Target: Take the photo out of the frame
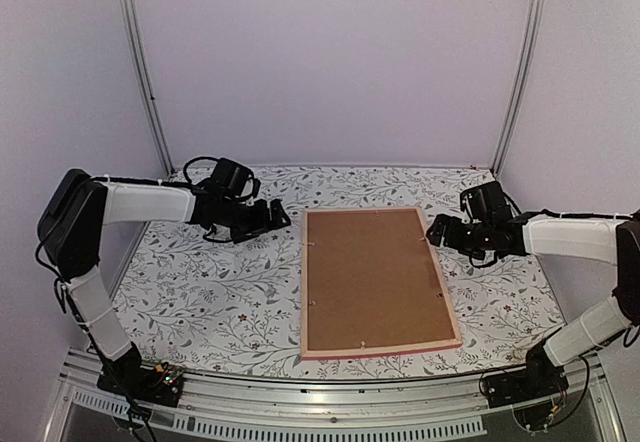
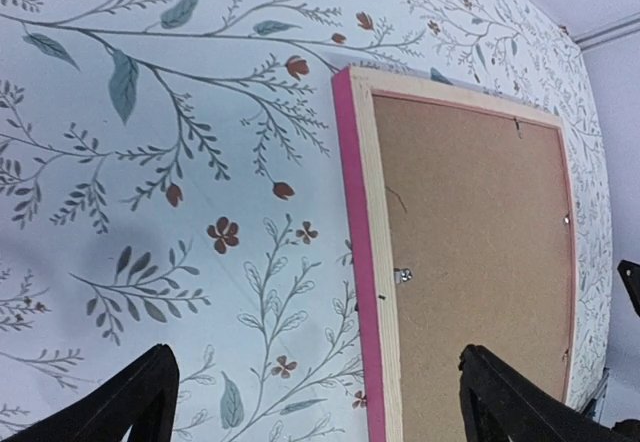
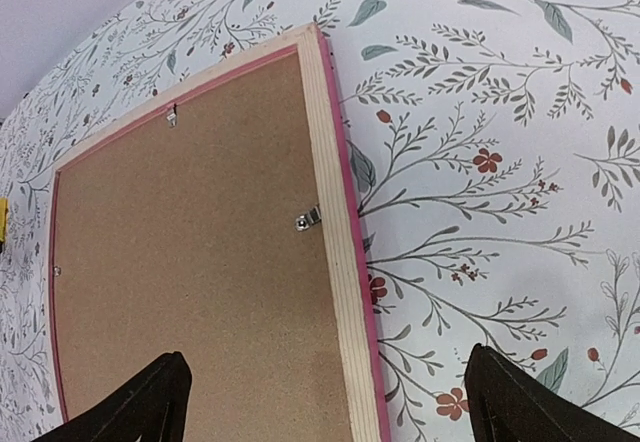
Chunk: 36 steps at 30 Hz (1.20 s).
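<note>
The frame (image 1: 303,292) lies face down in the middle of the table, its pink edge and pale wood back showing. The brown backing board (image 1: 372,277) fills it, held by small metal clips (image 3: 307,220). The photo is hidden under the board. My left gripper (image 1: 278,217) is open and empty, hovering by the frame's far left corner; in the left wrist view (image 2: 320,392) its jaws straddle the pink edge (image 2: 355,212). My right gripper (image 1: 435,230) is open and empty at the frame's right edge; in the right wrist view (image 3: 330,392) its jaws straddle the wood rim (image 3: 325,162).
The table is covered with a floral cloth (image 1: 200,282). White walls with metal posts (image 1: 145,72) close in the back and sides. A metal rail (image 1: 330,402) runs along the near edge by the arm bases.
</note>
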Each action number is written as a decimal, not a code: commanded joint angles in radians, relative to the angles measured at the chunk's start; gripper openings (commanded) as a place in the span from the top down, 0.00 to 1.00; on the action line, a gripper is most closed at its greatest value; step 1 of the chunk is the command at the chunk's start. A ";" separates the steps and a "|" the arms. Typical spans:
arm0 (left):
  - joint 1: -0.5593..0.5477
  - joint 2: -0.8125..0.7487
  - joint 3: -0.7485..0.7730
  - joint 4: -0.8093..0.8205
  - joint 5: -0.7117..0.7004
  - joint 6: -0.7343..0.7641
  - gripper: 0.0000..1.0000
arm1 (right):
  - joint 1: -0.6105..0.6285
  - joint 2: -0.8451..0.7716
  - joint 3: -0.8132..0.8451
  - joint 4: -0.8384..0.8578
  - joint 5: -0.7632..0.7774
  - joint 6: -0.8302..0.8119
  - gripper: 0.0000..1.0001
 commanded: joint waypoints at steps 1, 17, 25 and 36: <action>0.085 -0.034 0.052 -0.128 -0.134 0.058 0.01 | 0.008 -0.079 0.039 -0.057 0.057 -0.051 0.01; 0.284 0.159 0.260 -0.318 -0.315 0.200 0.01 | 0.008 -0.261 0.132 -0.129 0.076 -0.150 0.01; 0.330 0.303 0.365 -0.359 -0.313 0.233 0.01 | 0.009 -0.291 0.133 -0.132 0.055 -0.165 0.01; 0.348 0.387 0.407 -0.401 -0.302 0.262 0.41 | 0.009 -0.291 0.118 -0.124 0.039 -0.149 0.01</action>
